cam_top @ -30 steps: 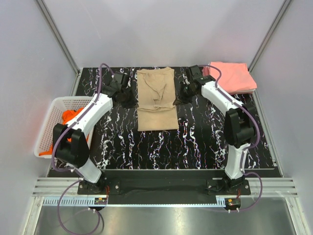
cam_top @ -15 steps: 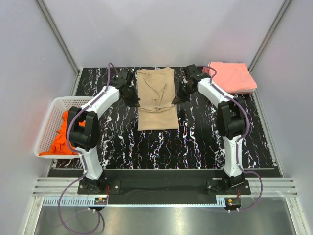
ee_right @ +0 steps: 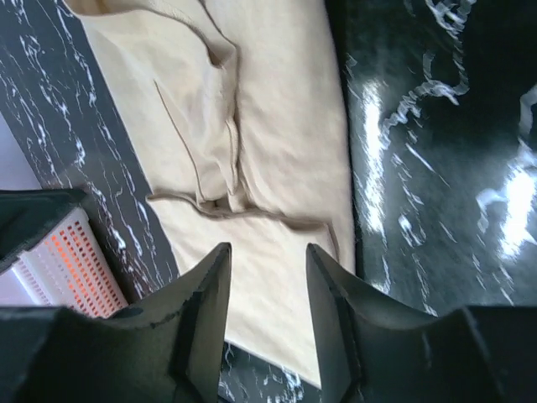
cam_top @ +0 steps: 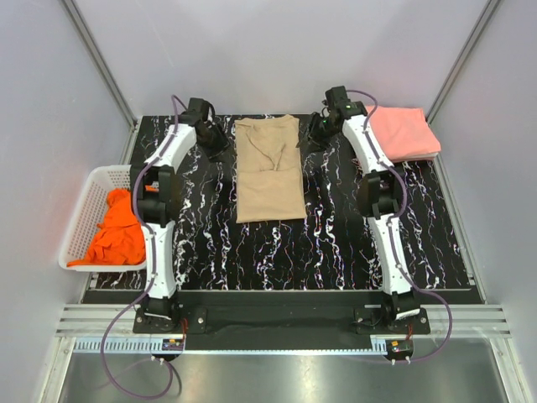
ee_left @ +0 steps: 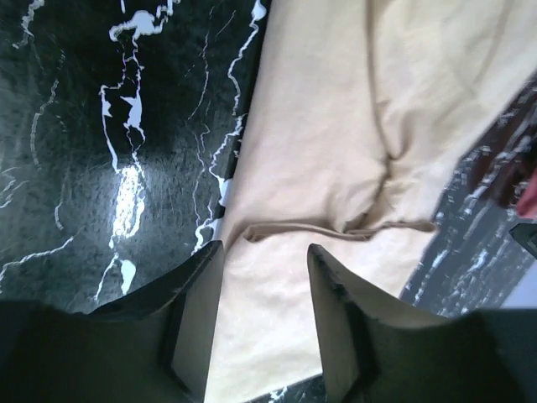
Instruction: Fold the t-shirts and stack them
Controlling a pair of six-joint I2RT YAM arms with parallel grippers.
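Soft tan t-shirt (creased, oblong) on marbled tbl

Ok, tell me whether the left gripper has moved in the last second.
Yes. The left gripper has slid along the tan t-shirt toward the table's far edge.

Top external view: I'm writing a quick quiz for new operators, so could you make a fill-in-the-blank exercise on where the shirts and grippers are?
1. The tan t-shirt lies ____ the left gripper and the right gripper.
2. The t-shirt in the white basket is ____ in colour.
3. The folded pink t-shirts sit at the far ____ corner of the table.
4. Both grippers stand ____, holding nothing.
Missing words: between; orange; right; open.
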